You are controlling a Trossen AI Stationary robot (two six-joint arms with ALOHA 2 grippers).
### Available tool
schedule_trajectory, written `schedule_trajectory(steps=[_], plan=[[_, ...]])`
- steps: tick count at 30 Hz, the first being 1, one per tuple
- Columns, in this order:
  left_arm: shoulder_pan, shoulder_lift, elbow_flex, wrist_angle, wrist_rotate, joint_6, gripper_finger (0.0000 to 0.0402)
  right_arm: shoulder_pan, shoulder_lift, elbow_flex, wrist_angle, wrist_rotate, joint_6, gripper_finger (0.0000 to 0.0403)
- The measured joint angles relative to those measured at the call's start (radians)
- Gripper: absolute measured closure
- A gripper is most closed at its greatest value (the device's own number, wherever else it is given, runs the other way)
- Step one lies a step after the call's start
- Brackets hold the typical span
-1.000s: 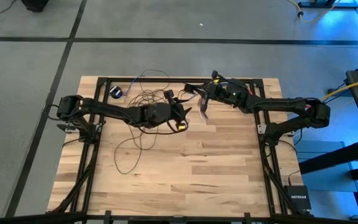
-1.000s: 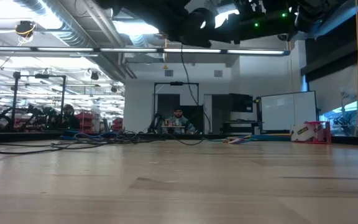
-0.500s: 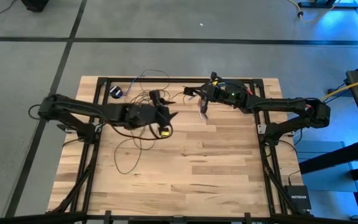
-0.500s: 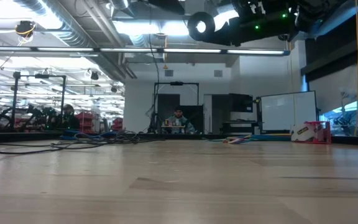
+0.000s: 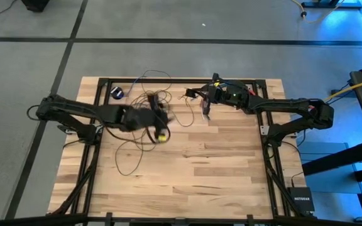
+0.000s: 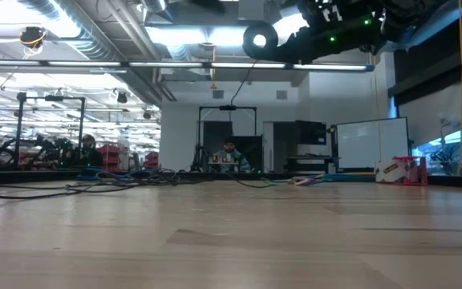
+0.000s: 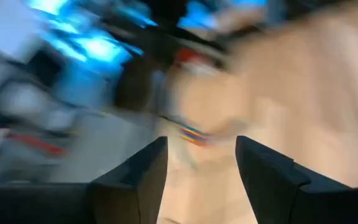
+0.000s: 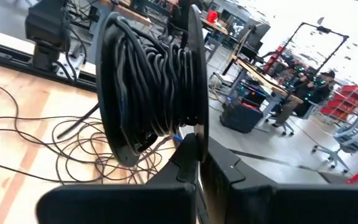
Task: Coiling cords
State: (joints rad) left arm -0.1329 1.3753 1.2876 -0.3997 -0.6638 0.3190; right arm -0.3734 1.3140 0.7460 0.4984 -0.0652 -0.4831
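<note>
**Spool gripped, loose wire sprawled across the bench**

On the wooden bench (image 5: 219, 157), the cords (image 5: 144, 129) lie in tangled loops under and around the left claw (image 5: 159, 119), whose fingers are spread with nothing between them. The right claw (image 5: 204, 100), well apart from it, is clenched on a black spool (image 8: 151, 87) wound with cord.

Left wrist view smeared: only two dark fingers (image 7: 135, 183) legible. Left gripper (image 5: 158, 123) blurred from above. Spool (image 8: 151, 87) hides cords (image 8: 73, 146) partly.
</note>
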Motion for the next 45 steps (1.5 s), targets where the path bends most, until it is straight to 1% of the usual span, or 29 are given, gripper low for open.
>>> schedule_trajectory(steps=[1,2,3,5,8,10,14,16,24,30,32,34,36,39,40,45], plan=[[0.003,-0.011,0.012,0.037,-0.026,0.027,0.0219,0.000,0.000,0.000,0.000,-0.013,-0.001,0.0393],[0.011,-0.017,0.015,0.089,-0.023,0.056,0.0219,0.000,0.000,0.000,-0.001,-0.035,-0.001,0.0393],[0.026,-0.017,0.015,0.132,0.008,0.085,0.0219,0.000,0.000,0.000,-0.001,-0.062,-0.002,0.0393],[0.062,-0.014,0.015,0.179,0.107,0.116,0.0219,0.000,0.000,0.000,-0.006,-0.113,-0.002,0.0393],[0.128,0.018,0.010,0.171,0.269,0.107,0.0219,0.001,0.000,0.000,-0.024,-0.181,-0.003,0.0393],[0.167,0.046,0.010,0.193,0.326,0.100,0.0219,0.001,0.000,0.000,-0.029,-0.213,-0.003,0.0393],[0.214,0.105,0.011,0.267,0.334,0.128,0.0219,0.001,0.000,0.000,-0.035,-0.216,-0.004,0.0393],[0.226,0.113,0.010,0.292,0.334,0.136,0.0219,0.000,0.000,0.000,-0.037,-0.216,-0.004,0.0393],[0.249,0.098,0.011,0.276,0.336,0.136,0.0219,0.001,0.000,0.000,-0.038,-0.218,-0.003,0.0393],[0.288,0.121,0.012,0.272,0.427,0.110,0.0224,-0.001,0.001,-0.002,-0.047,-0.254,-0.004,0.0393],[0.299,0.122,0.012,0.266,0.459,0.107,0.0241,-0.001,0.002,-0.002,-0.047,-0.251,-0.004,0.0393],[0.305,0.121,0.012,0.264,0.496,0.107,0.0271,-0.001,0.002,-0.002,-0.038,-0.254,-0.004,0.0393],[0.305,0.121,0.012,0.261,0.532,0.108,0.0312,-0.001,0.002,-0.002,-0.032,-0.259,-0.005,0.0393],[0.301,0.121,0.012,0.264,0.541,0.136,0.0379,-0.001,0.002,-0.002,-0.005,-0.258,0.009,0.0393],[0.297,0.120,0.012,0.269,0.538,0.146,0.0389,-0.001,0.002,-0.002,-0.002,-0.259,0.011,0.0393],[0.290,0.122,0.011,0.280,0.509,0.167,0.0396,0.001,0.002,-0.002,-0.034,-0.246,0.015,0.0393]])
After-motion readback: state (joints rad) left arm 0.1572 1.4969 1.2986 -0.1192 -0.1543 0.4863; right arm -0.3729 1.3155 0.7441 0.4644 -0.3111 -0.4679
